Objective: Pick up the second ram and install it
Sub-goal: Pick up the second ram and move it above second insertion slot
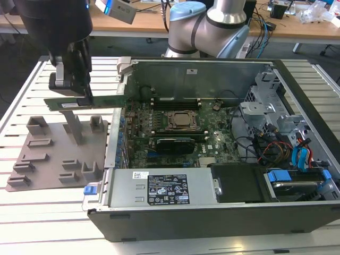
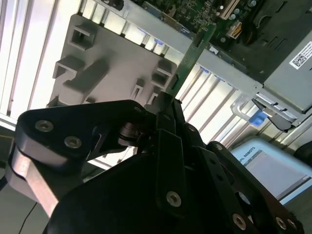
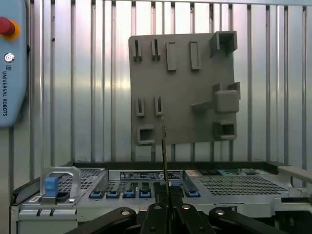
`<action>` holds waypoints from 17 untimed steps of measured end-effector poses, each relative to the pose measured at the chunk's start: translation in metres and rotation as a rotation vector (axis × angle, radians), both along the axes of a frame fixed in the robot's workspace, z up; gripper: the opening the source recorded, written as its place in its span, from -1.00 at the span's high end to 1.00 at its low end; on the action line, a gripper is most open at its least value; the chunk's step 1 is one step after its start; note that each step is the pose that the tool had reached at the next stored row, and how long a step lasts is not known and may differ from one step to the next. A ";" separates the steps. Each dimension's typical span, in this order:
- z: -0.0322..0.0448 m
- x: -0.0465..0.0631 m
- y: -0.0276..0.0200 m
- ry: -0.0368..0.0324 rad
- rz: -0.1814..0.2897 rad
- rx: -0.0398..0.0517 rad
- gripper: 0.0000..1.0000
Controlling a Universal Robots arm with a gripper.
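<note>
Second ram (image 1: pixel 106 100), thin flat green stick, pinched in black gripper (image 1: pixel 70 91) over ridged grey tray (image 1: pixel 53 143), edge-on in the first wrist view.

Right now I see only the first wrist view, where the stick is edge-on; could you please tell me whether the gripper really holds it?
Observer: Yes. In the exterior view the gripper is shut on the second ram, held level above the grey holder tray.
Operator: Thanks. Is it inside the computer case?
Observer: No. The gripper hangs outside the computer case, on the exterior view's left; the stick's end just meets its side wall.
Operator: And the board?
Observer: The CPU socket lies mid-board, further right in that view.
</note>
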State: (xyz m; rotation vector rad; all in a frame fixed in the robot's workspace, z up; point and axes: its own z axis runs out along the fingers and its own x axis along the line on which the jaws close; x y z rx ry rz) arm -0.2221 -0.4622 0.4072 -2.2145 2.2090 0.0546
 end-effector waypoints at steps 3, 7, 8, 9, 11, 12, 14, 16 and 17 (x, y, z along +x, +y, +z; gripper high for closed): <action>0.0000 0.008 0.0000 0.0000 0.000 0.0001 0.73; 0.0000 0.020 0.0000 0.0000 0.000 0.0000 0.73; 0.0000 0.022 0.0000 0.0001 0.000 0.0000 0.73; 0.0000 0.025 0.0000 0.0001 0.000 0.0000 0.73; 0.0000 0.029 0.0000 0.0000 0.000 0.0000 0.73; 0.0000 0.031 0.0000 0.0001 0.000 0.0000 0.73; 0.0000 0.042 0.0000 0.0002 0.000 0.0000 0.73; 0.0000 0.049 0.0000 0.0003 0.000 0.0000 0.73; 0.0000 0.051 0.0000 0.0003 0.000 0.0000 0.73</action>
